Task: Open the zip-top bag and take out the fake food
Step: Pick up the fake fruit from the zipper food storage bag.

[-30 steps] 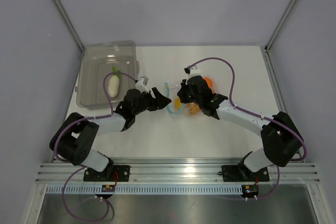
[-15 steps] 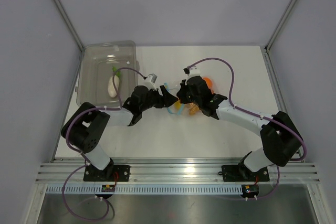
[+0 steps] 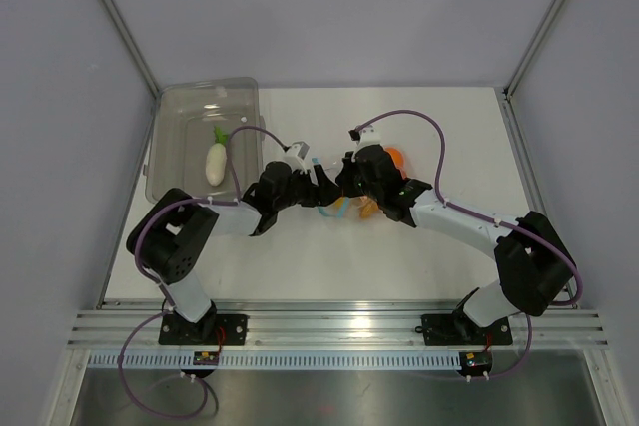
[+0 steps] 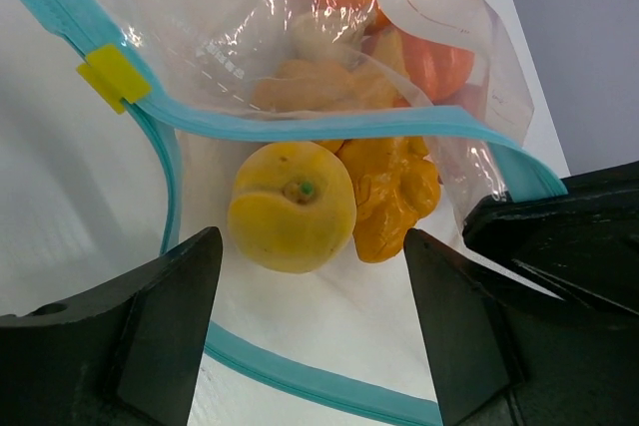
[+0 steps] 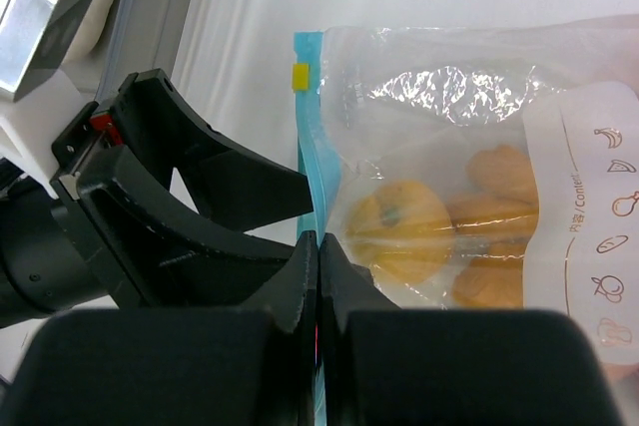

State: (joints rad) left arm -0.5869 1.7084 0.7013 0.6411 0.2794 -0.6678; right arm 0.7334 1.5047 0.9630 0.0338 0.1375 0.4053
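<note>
Your left claw stands wide at the mouth of the bag, a yellow fruit straight ahead of it. Your right claw is pinched shut on the upper zip lip. The bag sits right of the tray, mouth toward it, long axis running away from it.
</note>
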